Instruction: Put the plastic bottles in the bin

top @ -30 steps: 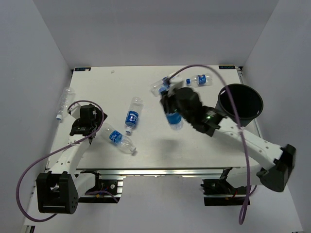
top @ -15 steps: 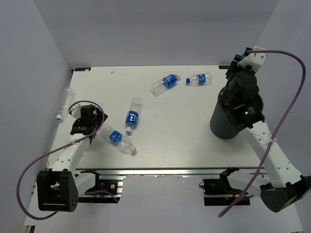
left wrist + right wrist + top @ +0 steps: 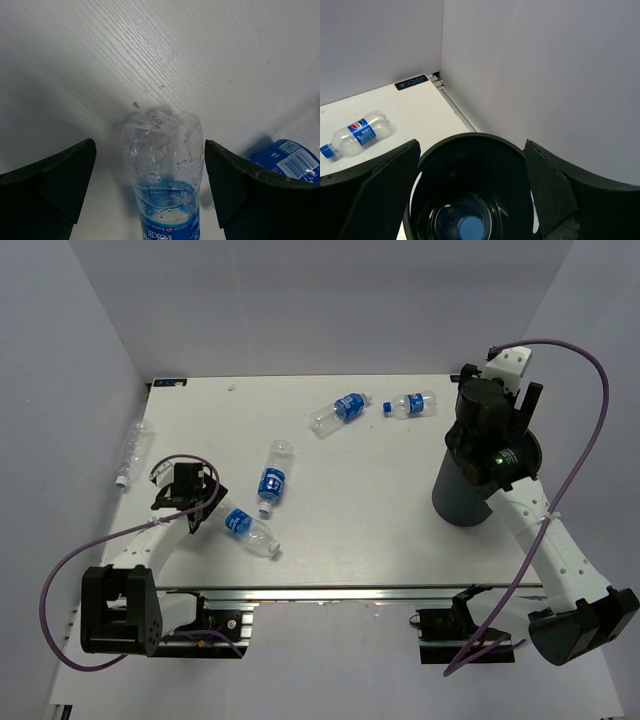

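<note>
The bin is a black bucket at the table's right side. My right gripper hangs over its mouth, open and empty. In the right wrist view a bottle lies at the bottom of the bin, blue cap up. Several plastic bottles lie on the table: one at near left, one left of middle, two at the back. My left gripper is open, and the near-left bottle's clear base lies between its fingers without touching them.
Another clear bottle lies on the table's left edge against the wall. White walls close in on the left, back and right. The right wall stands just behind the bin. A purple cable loops above the right arm.
My right arm swung from mid-table to above the bin with a bottle, then opened; the bottle now lies inside the bin. The left gripper shifted slightly nearer the near-left bottle.
</note>
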Controlling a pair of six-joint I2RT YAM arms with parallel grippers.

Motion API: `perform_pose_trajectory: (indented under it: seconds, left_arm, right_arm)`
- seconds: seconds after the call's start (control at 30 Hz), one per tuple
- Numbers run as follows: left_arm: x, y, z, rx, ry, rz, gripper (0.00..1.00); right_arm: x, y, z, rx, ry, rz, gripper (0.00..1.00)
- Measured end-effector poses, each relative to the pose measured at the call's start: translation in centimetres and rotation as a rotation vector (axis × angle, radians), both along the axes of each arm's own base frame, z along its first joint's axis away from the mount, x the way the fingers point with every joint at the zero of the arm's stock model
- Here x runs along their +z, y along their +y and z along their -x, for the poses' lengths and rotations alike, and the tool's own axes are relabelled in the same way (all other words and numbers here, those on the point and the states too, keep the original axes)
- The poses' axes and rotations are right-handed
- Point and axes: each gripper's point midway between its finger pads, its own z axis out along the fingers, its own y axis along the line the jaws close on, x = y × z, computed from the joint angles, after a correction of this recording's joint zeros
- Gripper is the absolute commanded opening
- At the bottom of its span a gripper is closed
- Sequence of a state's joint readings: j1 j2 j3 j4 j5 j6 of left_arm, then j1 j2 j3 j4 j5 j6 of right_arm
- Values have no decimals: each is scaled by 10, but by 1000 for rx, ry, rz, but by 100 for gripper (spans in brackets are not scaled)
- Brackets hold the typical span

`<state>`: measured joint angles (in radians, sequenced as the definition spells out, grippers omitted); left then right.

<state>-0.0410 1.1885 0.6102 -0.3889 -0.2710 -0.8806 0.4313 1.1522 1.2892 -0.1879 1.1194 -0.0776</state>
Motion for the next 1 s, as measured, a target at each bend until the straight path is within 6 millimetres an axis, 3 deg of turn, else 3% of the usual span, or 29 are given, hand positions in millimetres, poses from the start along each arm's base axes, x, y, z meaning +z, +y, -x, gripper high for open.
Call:
perform_pose_trajectory:
  seconds: [0.23, 0.33, 0.47, 0.6, 0.63, 0.73, 0.9, 1.0]
  left_arm:
    - [-13, -10, 1, -29, 30, 46, 94]
    - [-17, -15, 2, -43, 41, 60, 92]
    - [-22, -27, 6, -75, 49, 71, 88]
    - [-24, -41, 9, -107, 52, 69, 62]
    - [-25, -42, 9, -110, 53, 66, 51]
    - [-24, -41, 7, -104, 53, 58, 35]
    - [-12, -36, 7, -100, 53, 21, 23]
    - [16, -40, 0, -153, -18, 5, 19]
  right_arm:
    - [9, 18, -6, 138, 5, -28, 89]
    - [13, 37, -11, 270, 3, -56, 89]
    - [3, 70, -20, 460, 42, -87, 89]
    - [-13, 106, -26, 643, 84, -133, 89]
    - [-19, 115, -26, 688, 99, -141, 89]
    - [-40, 144, -21, 842, 153, -167, 89]
    - [-76, 201, 4, 1145, 260, -197, 89]
    - [-84, 230, 22, 1303, 284, -217, 89]
